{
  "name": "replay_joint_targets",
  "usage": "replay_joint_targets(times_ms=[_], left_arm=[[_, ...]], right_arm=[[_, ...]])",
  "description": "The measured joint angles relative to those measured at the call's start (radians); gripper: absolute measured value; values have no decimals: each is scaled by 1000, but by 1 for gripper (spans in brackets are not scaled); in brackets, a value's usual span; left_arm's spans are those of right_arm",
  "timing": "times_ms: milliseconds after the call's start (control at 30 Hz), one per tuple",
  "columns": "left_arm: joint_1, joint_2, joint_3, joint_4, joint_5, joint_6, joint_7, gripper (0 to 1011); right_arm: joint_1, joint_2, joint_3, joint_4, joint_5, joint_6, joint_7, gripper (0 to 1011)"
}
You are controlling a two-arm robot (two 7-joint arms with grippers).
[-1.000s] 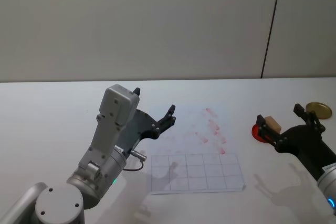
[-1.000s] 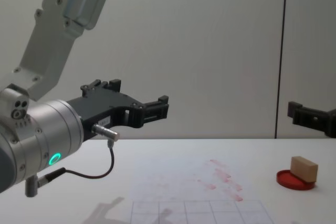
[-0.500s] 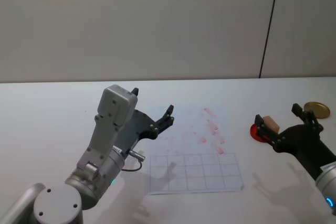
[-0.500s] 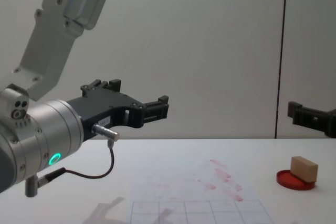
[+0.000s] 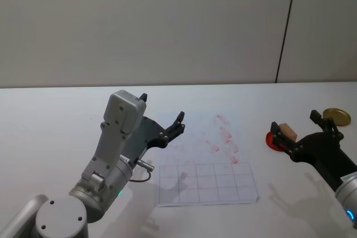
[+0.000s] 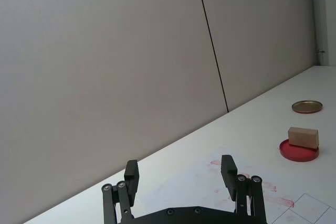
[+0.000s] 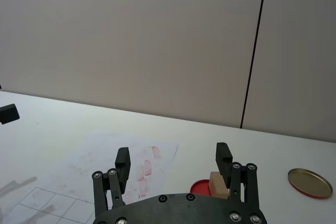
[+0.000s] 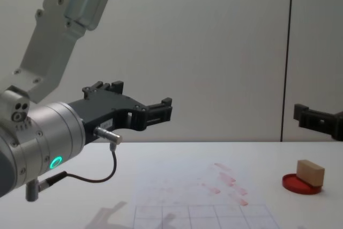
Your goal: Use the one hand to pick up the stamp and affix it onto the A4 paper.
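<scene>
Right claw point(image 5: 295, 121) hangs open above the stamp point(image 5: 289, 132) on the ink pad point(image 5: 273, 141); left claw point(image 5: 162, 107), also open, raised at left.

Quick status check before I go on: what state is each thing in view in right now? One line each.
stamp: resting on the ink pad, not gripped
ink pad: uncovered
gold lid: off, lying flat apart from the pad
A4 paper: lying flat, red marks on it
right pincer: open, empty, raised near the stamp
left pincer: open, empty, raised
</scene>
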Motion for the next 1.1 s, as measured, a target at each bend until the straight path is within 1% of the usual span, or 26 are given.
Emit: replay_joint_targets(times_ms=[300, 500, 733, 900, 933, 1000, 1033, 1067, 1100], left_arm=[[0, 0, 0, 0, 0, 0, 0, 993], [0, 0, 0, 0, 0, 0, 0, 993], [0, 0, 0, 0, 0, 0, 0, 993], [0, 0, 0, 0, 0, 0, 0, 993], [0, 0, 0, 0, 0, 0, 0, 993], [0, 0, 0, 0, 0, 0, 0, 993], [0, 0, 0, 0, 0, 0, 0, 993], [0, 0, 0, 0, 0, 0, 0, 993], [0, 0, 0, 0, 0, 0, 0, 993]], right_arm=[[1, 0, 1, 1, 0, 2, 0, 1000], [6, -3, 4, 7, 2, 24, -10, 1001], [28, -13, 11, 30, 12, 81, -31, 1001], [61, -27, 15, 64, 19, 136, -48, 1001], [74, -33, 16, 77, 20, 156, -53, 1001], [83, -37, 17, 87, 22, 173, -58, 1001], [98, -43, 18, 101, 23, 193, -63, 1001], [98, -43, 18, 101, 23, 193, -63, 1001], [110, -49, 19, 113, 25, 210, -68, 1001]])
